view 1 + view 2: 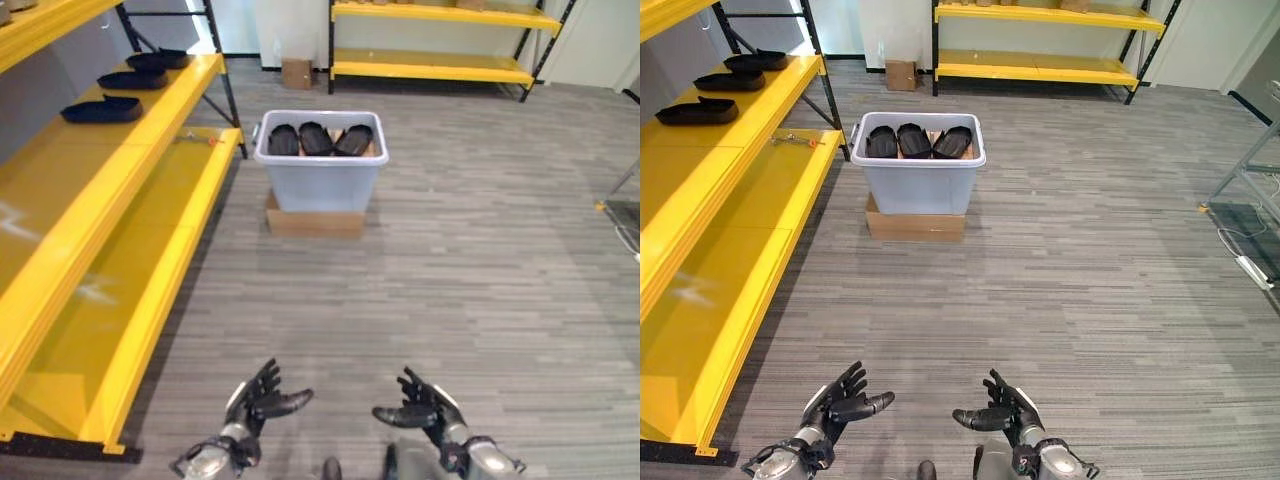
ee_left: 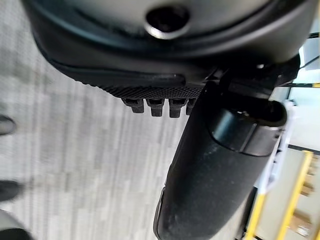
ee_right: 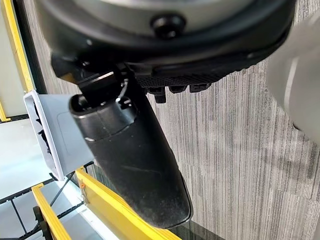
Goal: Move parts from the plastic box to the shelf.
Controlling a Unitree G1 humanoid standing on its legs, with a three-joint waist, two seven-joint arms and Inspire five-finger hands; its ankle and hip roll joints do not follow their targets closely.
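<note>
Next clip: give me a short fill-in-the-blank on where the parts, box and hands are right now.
1. The grey box stands on a ____ box.
2. The number of black parts in the box is ____.
3. Three more parts lie on the yellow ____, on the robot's left.
4. The left hand and right hand are both ____ and hold nothing.

Missing words: cardboard; three; shelf; open

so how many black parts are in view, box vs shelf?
6. Three stand side by side in the plastic box: parts at. Three lie on the yellow shelf to the left. More may be hidden lower in the box.
</note>
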